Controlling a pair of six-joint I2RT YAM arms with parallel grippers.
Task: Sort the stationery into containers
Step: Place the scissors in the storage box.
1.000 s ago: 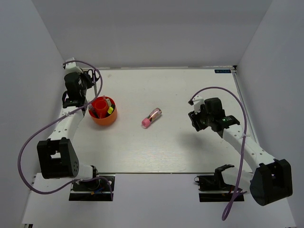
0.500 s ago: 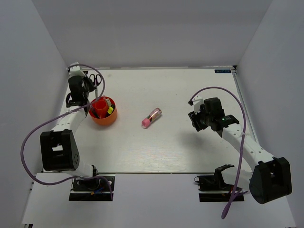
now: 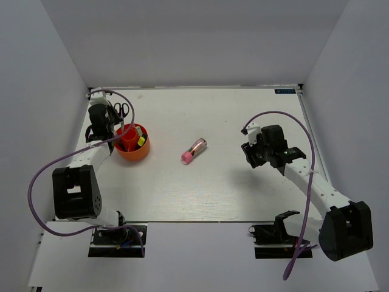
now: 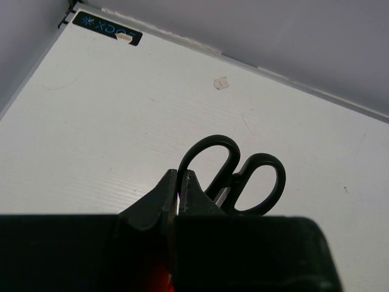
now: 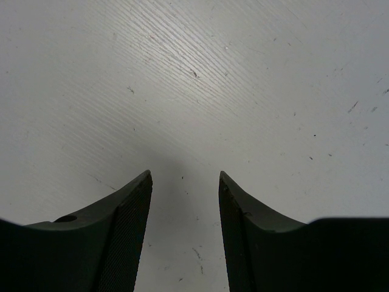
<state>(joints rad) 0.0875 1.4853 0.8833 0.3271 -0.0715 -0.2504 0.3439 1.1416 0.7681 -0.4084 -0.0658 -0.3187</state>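
Note:
My left gripper is shut on the black-handled scissors, just behind the round red-orange pot at the far left. In the left wrist view the jaws pinch the scissors by one handle loop, with the handle loops sticking up past the fingertips and a red glow of the pot below. A yellow-capped highlighter stands in the pot. A pink tube lies on the table's middle. My right gripper is open and empty above bare table.
White walls close the table on the left, back and right. A black label marks the far corner in the left wrist view. Purple cables loop from both arms.
My left gripper has moved the scissors a little nearer and lower, toward the pot. The right arm and the pink tube have not moved.

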